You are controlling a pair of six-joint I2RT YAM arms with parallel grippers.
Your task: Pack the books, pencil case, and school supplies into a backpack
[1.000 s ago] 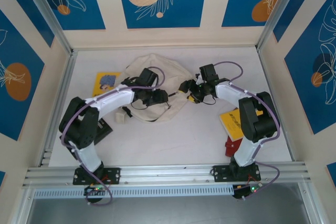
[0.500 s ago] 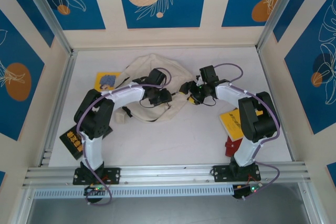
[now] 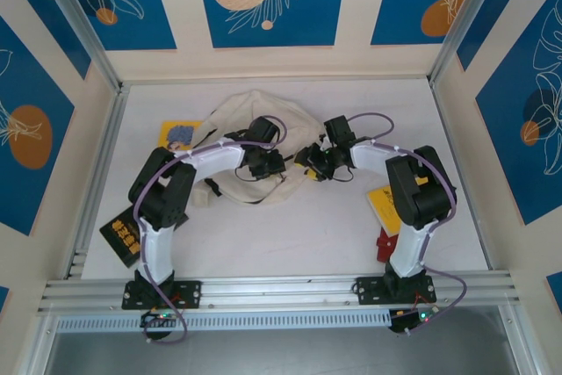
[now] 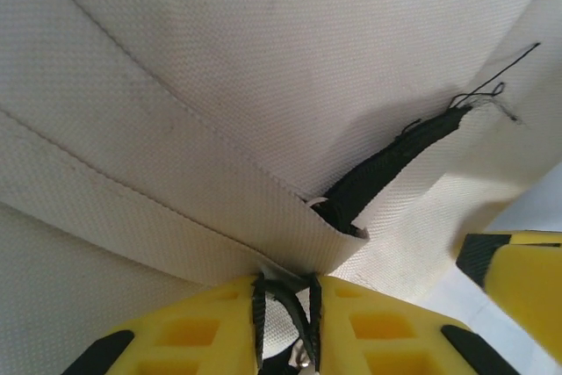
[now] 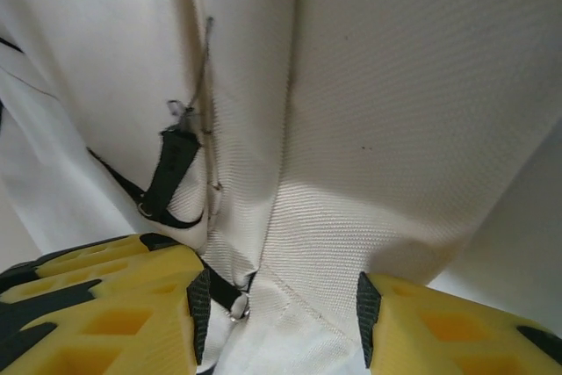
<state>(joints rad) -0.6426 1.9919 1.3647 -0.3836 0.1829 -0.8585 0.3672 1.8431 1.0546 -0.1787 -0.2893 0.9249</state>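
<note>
Soft cream-white fabric backpack (image 3: 250,111) is noted at the far middle of the white table (image 3: 290,234). The left tool (image 4: 287,298) is seen pinched narrow on a dark zipper pull (image 4: 283,290) under a fabric fold. The right tool (image 5: 279,305) is held partly wide, with a backpack seam straddled between its fingers.

Cream backpack (image 3: 248,108) lies crumpled mid-table; books (image 3: 178,135) scattered around.

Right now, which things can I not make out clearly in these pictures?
- Top view: yellow book, partly under the right arm; title too small.
- Top view: backpack opening, covered by both arms.
- Left wrist view: dark pull in the left gripper, cut off by the bottom edge.
</note>
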